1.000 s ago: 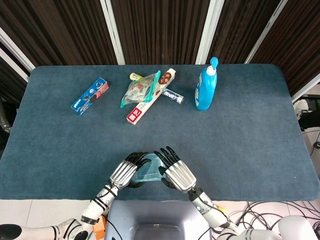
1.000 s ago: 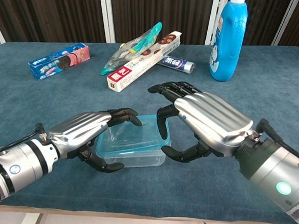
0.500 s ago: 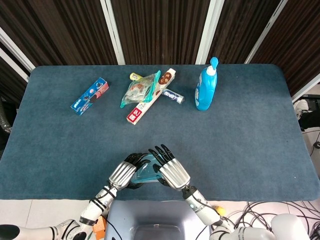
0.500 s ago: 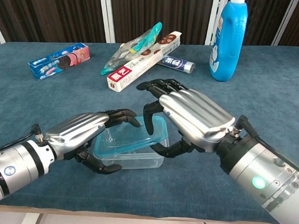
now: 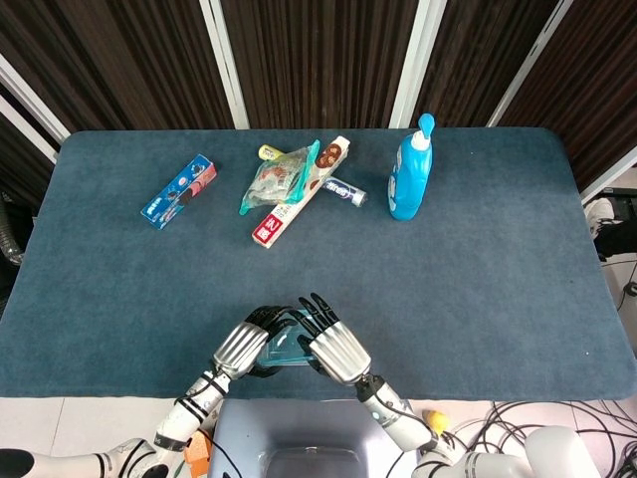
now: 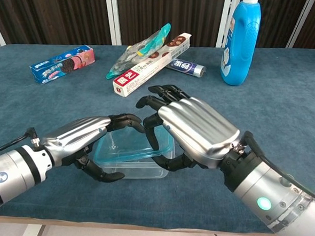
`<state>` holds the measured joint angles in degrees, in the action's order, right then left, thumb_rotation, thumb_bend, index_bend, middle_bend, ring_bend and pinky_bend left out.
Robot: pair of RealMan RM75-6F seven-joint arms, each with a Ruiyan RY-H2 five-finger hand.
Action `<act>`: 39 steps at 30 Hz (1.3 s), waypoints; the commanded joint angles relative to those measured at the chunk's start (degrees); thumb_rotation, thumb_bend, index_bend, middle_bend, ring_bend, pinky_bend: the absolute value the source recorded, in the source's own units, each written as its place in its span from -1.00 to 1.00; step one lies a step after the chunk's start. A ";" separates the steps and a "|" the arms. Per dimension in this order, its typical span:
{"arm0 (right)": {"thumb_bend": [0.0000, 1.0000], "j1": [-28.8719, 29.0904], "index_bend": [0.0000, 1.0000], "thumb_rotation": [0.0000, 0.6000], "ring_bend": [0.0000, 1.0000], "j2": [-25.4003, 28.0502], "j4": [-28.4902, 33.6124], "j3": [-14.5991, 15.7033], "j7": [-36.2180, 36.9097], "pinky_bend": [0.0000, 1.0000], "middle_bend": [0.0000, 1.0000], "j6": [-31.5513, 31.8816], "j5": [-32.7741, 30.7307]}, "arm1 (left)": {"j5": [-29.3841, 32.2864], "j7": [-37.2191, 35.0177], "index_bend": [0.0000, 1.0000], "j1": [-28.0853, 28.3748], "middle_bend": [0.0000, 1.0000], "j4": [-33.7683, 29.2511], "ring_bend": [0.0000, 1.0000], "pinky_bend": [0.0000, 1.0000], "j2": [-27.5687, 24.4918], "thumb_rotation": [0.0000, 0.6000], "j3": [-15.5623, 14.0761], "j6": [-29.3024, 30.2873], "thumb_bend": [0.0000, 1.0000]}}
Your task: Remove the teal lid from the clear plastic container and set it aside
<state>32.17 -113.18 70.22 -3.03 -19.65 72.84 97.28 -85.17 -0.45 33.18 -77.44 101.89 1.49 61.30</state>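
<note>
The clear plastic container (image 6: pixel 135 169) sits near the table's front edge, between both hands. Its teal lid (image 6: pixel 124 152) lies tilted on top, with the right side raised off the rim. My left hand (image 6: pixel 84 137) grips the container's left side, fingers over the top and thumb against the near side. From the right, my right hand (image 6: pixel 191 132) curls its fingers over the lid's right edge and has its thumb below that edge. In the head view, the left hand (image 5: pixel 242 346) and right hand (image 5: pixel 333 349) cover most of the container (image 5: pixel 287 344).
At the back stand a blue bottle (image 6: pixel 241 40), a small tube (image 6: pixel 185 68), a long red-and-white box (image 6: pixel 150 64) with a snack bag (image 6: pixel 140 50) on it, and a blue cookie box (image 6: pixel 62 64). The table's front edge (image 6: pixel 140 224) lies just below the hands.
My right hand has moved left over the container and closed on the lid's right edge, which has tilted up. The left hand and container have shifted slightly left.
</note>
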 commanded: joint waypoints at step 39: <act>0.03 -3.79 0.53 1.00 -0.96 18.51 1.91 1.23 5.01 -0.84 -0.63 9.52 3.56 | 2.06 -7.68 -1.00 -5.00 -1.00 -1.34 -1.00 -0.85 -15.39 0.99 2.38 6.34 -0.38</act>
<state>29.40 -95.68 74.39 -2.36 -16.07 82.66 102.10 -82.90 -7.76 28.97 -78.08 87.90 4.50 67.19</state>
